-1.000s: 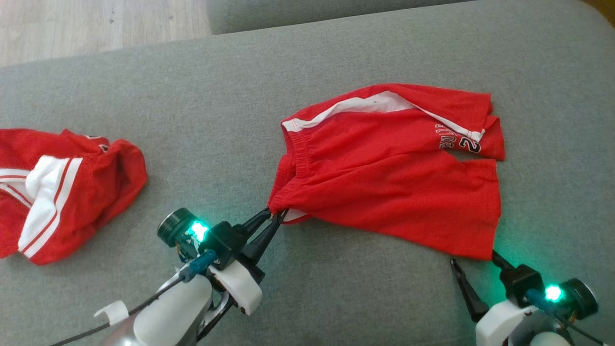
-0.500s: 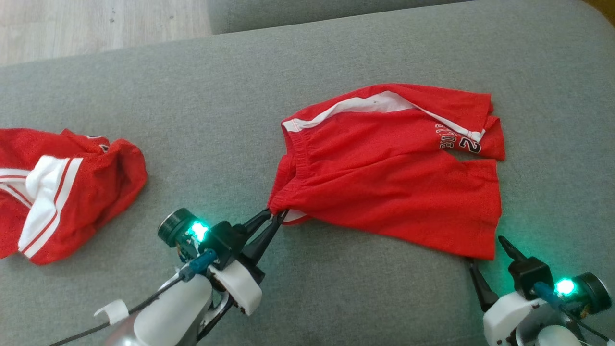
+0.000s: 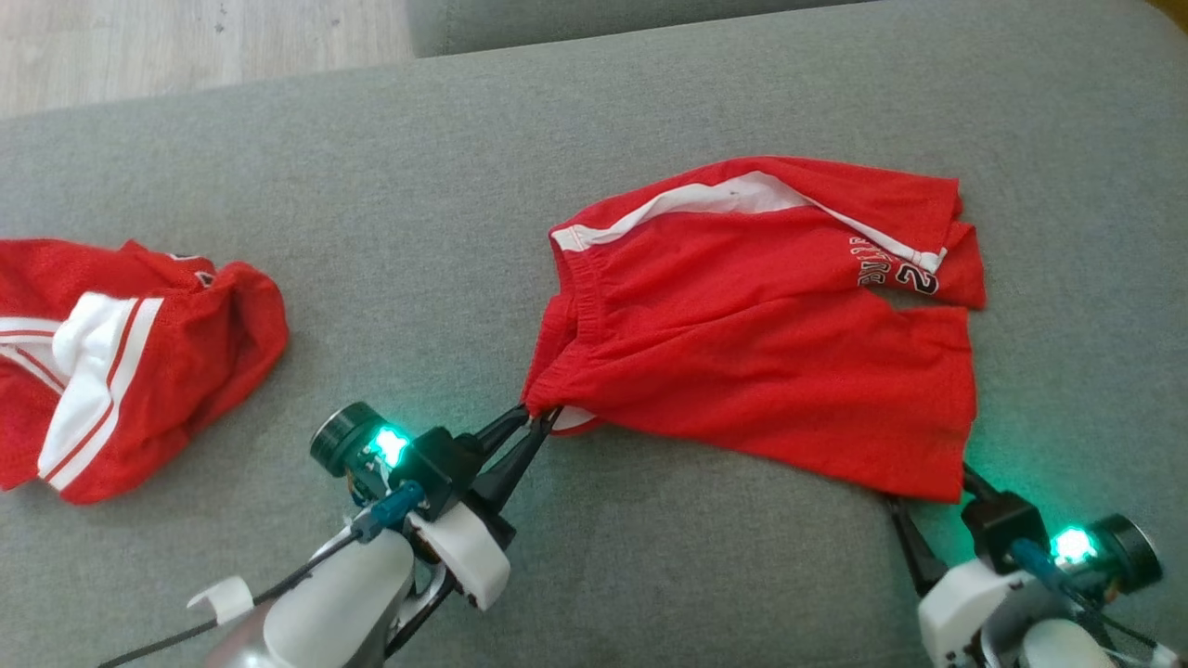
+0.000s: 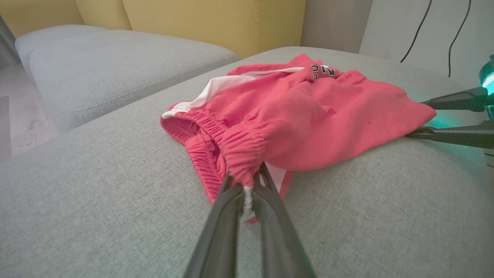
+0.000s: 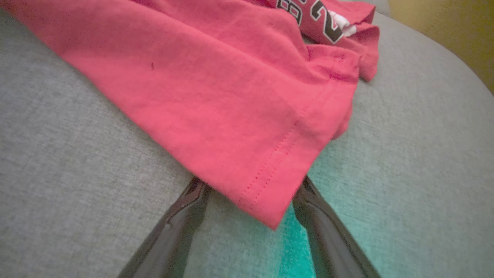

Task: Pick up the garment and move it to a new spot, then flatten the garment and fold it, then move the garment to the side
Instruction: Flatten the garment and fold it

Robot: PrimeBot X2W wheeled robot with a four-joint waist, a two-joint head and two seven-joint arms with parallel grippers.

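The garment is a pair of red shorts with a white side stripe and black lettering, spread on the grey cushion. My left gripper is shut on the near-left waistband corner, which is bunched between its fingers. At the shorts' near-right hem corner, my right gripper stands open. Its two fingers straddle that corner, with their tips hidden under the cloth. In the left wrist view the right gripper meets the far edge of the shorts.
A second red garment with white stripes lies crumpled at the cushion's left edge. Wooden floor shows at the far left, and another grey cushion lies beyond. A yellow backrest rises behind.
My right gripper has moved forward, and its open fingers now reach the shorts' near-right hem corner. The left gripper keeps its hold and place. The head view has shifted slightly.
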